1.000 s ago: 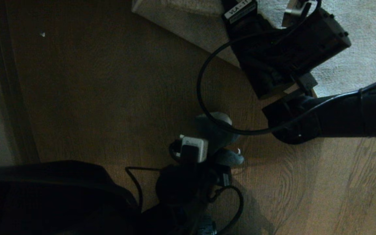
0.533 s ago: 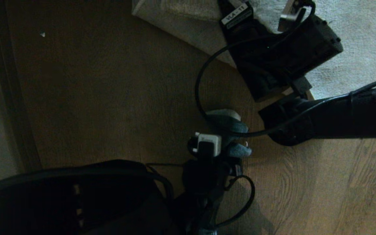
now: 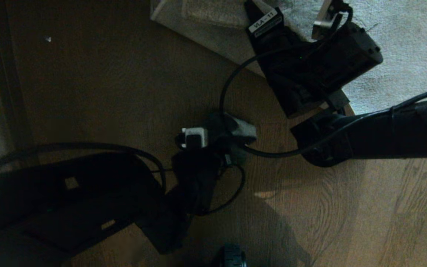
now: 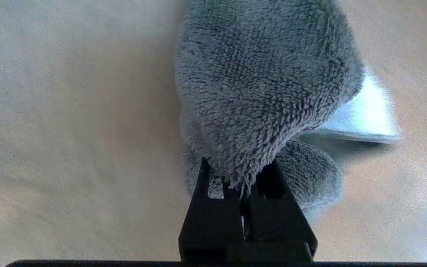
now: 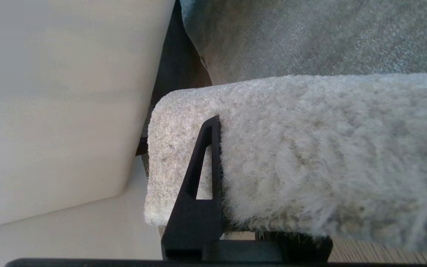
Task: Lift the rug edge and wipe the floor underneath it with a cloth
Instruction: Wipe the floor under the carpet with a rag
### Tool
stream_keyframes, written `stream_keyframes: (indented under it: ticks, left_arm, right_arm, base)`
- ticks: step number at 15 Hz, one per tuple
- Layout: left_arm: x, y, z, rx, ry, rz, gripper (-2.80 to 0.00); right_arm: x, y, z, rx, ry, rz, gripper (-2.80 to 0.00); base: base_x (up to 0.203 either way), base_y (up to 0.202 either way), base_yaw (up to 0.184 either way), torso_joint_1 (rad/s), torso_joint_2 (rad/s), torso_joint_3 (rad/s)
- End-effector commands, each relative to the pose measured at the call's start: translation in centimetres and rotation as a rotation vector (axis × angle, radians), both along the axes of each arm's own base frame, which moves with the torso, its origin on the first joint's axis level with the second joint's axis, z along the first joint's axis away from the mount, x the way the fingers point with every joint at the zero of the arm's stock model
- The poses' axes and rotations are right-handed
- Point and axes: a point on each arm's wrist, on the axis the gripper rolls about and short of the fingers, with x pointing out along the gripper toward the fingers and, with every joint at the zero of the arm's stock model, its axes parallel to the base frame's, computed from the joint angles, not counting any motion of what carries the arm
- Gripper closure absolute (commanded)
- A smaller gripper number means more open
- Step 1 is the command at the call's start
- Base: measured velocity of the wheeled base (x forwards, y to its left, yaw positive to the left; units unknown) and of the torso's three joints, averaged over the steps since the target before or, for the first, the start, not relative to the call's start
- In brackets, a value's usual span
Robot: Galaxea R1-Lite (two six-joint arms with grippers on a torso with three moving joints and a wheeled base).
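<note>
- floor: brown wood boards with wavy grain, fills most of the head view, dim on the left side.
- rug: large light grey pile, top right of the head view; rug edge runs diagonally, corner raised off the boards, paler backing showing beneath the fold.
- right arm: comes in from the right of the head view, black, cable looping off it over the floor.
- right hand: at the rug corner, clamped on the rug edge; one black finger lies over the pile, the other under it, mostly hidden.
- left arm: dark, lower left of the head view, reaching toward the centre.
- left hand: clenched on the cloth, fingers pinching a bunched fold.
- cloth: small plush grey piece, on the bare floor away from the lifted rug edge, not touching the rug; spreads out ahead of the fingers in the left wrist view.
</note>
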Motion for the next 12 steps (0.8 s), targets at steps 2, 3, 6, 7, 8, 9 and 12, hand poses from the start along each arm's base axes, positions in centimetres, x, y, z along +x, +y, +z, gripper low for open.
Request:
stream_keyframes:
  ticks: [2,3,6,7,8,9,12]
  left_arm:
    - [1.9,3.5,2.3,-0.058,-0.072,0.083,0.0]
    - [2.4,4.4,2.8,-0.061,-0.081,0.101,0.0]
    - [3.2,6.6,4.1,-0.072,-0.106,0.15,0.0]
    - [3.3,7.1,4.4,-0.075,-0.113,0.163,0.0]
    - [3.3,7.5,4.5,-0.073,-0.113,0.172,0.0]
    - [3.2,8.1,4.7,-0.071,-0.111,0.184,0.0]
    - [2.3,9.8,5.1,-0.06,-0.099,0.213,0.0]
  right_arm:
    - [0.0,0.1,-0.1,0.004,-0.002,0.002,0.0]
    - [0.0,0.1,-0.1,0.004,-0.001,0.003,0.0]
    - [-0.1,0.1,-0.1,0.005,-0.002,0.004,0.0]
    - [-0.1,0.1,-0.1,0.005,-0.003,0.004,0.0]
    - [-0.1,0.1,0.0,0.005,-0.003,0.004,0.0]
    - [-0.1,0.1,0.0,0.005,-0.003,0.005,0.0]
    - [-0.2,0.2,0.0,0.005,-0.003,0.008,0.0]
  base:
    - [0.0,0.0,0.0,0.0,0.0,0.0]
    - [0.0,0.0,0.0,0.0,0.0,0.0]
    - [0.0,0.0,0.0,0.0,0.0,0.0]
    - [0.0,0.0,0.0,0.0,0.0,0.0]
    - [0.0,0.0,0.0,0.0,0.0,0.0]
    - [0.0,0.0,0.0,0.0,0.0,0.0]
    - [0.0,0.0,0.0,0.0,0.0,0.0]
